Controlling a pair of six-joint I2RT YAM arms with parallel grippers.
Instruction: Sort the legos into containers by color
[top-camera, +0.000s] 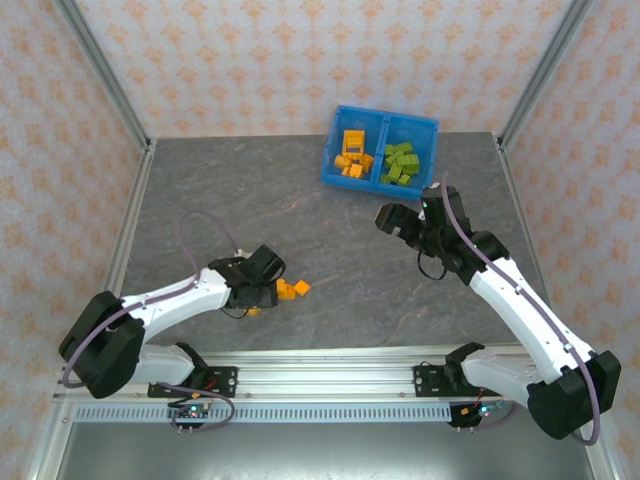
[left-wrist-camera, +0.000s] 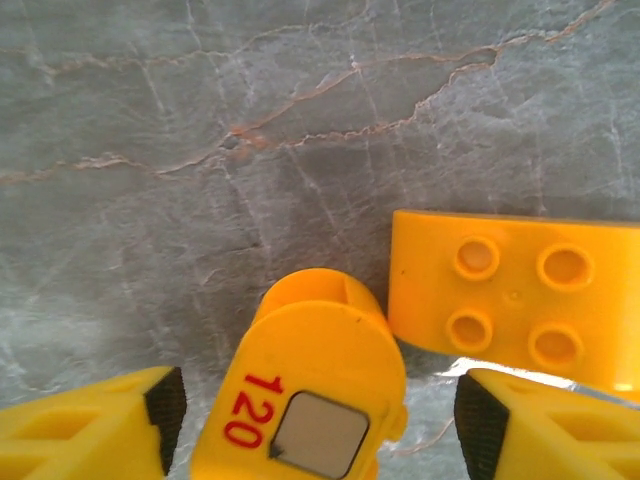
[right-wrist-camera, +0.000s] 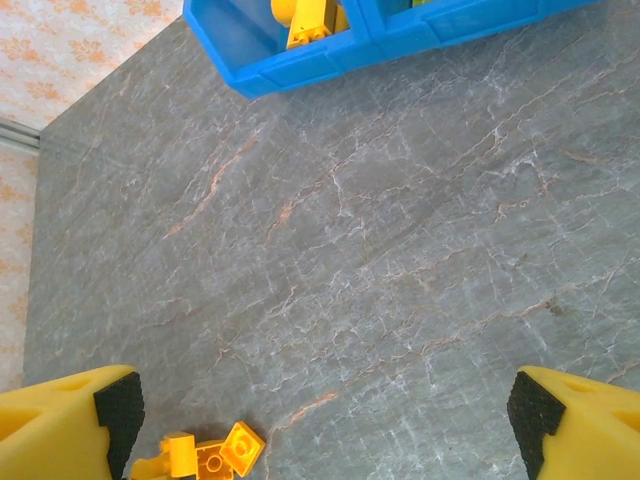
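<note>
Low over the table, my left gripper (top-camera: 266, 295) (left-wrist-camera: 320, 415) stands open, its fingers on either side of an orange rounded piece (left-wrist-camera: 305, 380) marked "120" with a small window. Neither pad touches that piece. An orange four-stud brick (left-wrist-camera: 510, 295) lies just beyond it on the right. From above, loose orange legos (top-camera: 292, 290) lie at the gripper's tip. The blue bin (top-camera: 335, 170) at the back holds orange legos (top-camera: 350, 155) in its left compartment and green legos (top-camera: 400, 163) in its right. My right gripper (top-camera: 400, 222) (right-wrist-camera: 325, 410) hangs open and empty in front of the bin.
The right wrist view has the blue bin's front wall (right-wrist-camera: 300, 70) at the top and the loose orange legos (right-wrist-camera: 210, 455) at the bottom left, with bare grey marbled tabletop (right-wrist-camera: 380, 250) between. Patterned walls and metal posts (top-camera: 105, 85) enclose the table.
</note>
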